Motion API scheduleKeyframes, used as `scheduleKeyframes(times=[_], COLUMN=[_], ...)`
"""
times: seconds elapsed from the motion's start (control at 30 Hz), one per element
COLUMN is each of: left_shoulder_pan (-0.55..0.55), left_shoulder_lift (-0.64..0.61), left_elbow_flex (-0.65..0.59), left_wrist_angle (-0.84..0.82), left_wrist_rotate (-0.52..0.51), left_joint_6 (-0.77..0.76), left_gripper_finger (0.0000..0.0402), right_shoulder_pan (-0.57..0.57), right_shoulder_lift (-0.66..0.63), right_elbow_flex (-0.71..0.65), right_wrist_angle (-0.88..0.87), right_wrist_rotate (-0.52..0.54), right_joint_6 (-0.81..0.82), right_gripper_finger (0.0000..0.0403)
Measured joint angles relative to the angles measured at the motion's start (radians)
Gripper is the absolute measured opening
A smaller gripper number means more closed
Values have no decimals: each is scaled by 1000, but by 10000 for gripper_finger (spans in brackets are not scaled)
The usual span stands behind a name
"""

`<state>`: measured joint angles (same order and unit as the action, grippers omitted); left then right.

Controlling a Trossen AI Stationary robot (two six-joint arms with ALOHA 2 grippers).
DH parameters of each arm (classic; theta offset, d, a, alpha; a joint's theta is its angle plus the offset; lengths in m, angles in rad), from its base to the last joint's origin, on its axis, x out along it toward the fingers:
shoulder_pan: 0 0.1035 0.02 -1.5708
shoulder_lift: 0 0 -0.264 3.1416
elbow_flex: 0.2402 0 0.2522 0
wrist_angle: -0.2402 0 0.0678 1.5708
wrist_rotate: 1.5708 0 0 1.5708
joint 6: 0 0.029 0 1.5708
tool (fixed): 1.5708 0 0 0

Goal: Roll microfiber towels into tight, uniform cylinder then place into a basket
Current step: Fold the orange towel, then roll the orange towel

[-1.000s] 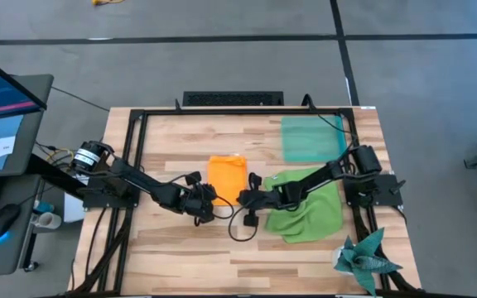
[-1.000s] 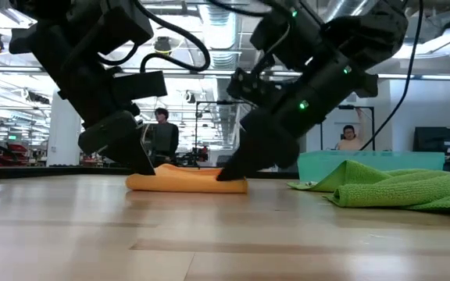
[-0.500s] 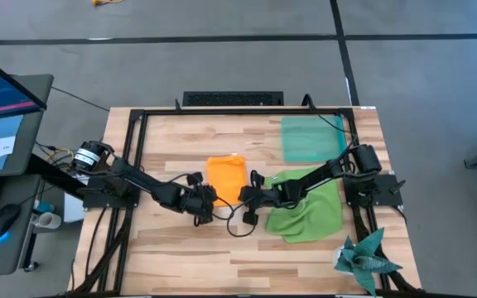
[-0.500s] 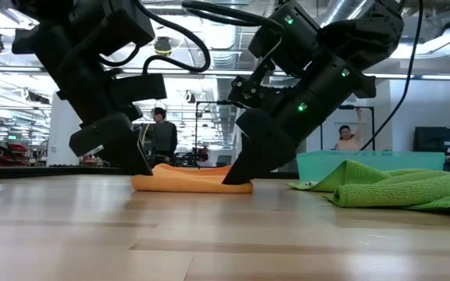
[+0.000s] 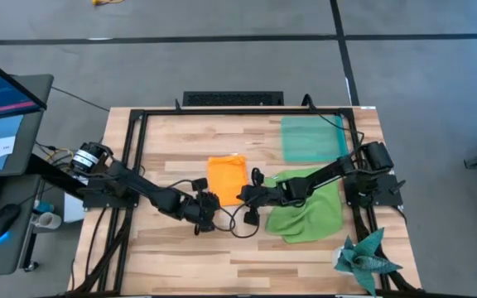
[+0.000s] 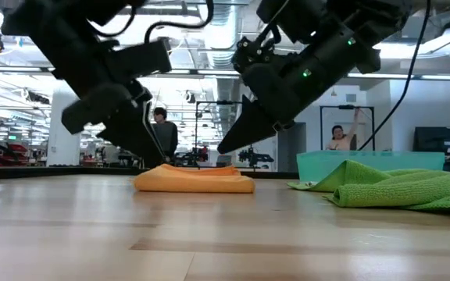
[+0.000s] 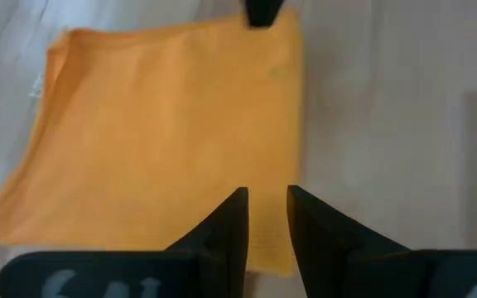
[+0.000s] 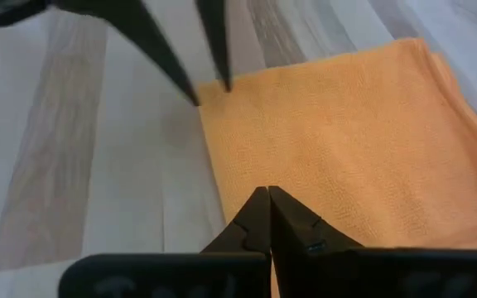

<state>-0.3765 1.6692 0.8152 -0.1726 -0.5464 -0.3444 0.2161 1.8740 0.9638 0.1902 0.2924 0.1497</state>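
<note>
left tool [image 5: 209, 205] tilted above orange towel [image 5: 227, 175] | right tool [image 5: 244, 195] closed, opposite

A robotics lab or open industrial workspace is shown. A wooden table [image 5: 172, 248] framed in black metal is set on a grey concrete floor marked with dark lines, with a monitor [image 5: 2, 83], keyboard and mouse placed beside it. Beyond the table, exposed ceiling ducts [image 6: 225, 31], strip lighting and two people [image 6: 162, 133] at further stations are seen.
</note>
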Motion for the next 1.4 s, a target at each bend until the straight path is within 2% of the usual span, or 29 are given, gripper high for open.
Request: scheduleKeyframes(times=[0.23, 0.5, 0.83, 1.0, 1.13, 1.27, 1.4], left_shoulder_pan=[-4, -5, -35, -90, -156, -244, -312], left_shoulder_lift=[50, 127, 68, -1, -72, -108, -99], left_elbow_flex=[-1, 2, -2, -2, -2, -2, -2], left_wrist_angle=[8, 14, -40, -113, -153, -124, -39], left_wrist_rotate=[-44, -36, -32, -121, -182, -292, -381], left_joint_6=[-82, -183, -157, -173, -173, -80, 40], left_gripper_finger=[77, 77, 77, 77, 77, 77, 77], right_shoulder_pan=[0, -5, 3, 24, 67, 148, 230], right_shoulder_lift=[71, 108, 65, -38, -157, -253, -271], right_elbow_flex=[0, 2, 6, 6, 6, 7, 7], right_wrist_angle=[-6, -4, -29, -108, -233, -323, -346], right_wrist_rotate=[0, -3, -4, 7, 98, 219, 281], right_joint_6=[-19, -19, -16, -39, -73, -126, -166], right_gripper_finger=[16, 12, 16, 18, 19, 17, 20])
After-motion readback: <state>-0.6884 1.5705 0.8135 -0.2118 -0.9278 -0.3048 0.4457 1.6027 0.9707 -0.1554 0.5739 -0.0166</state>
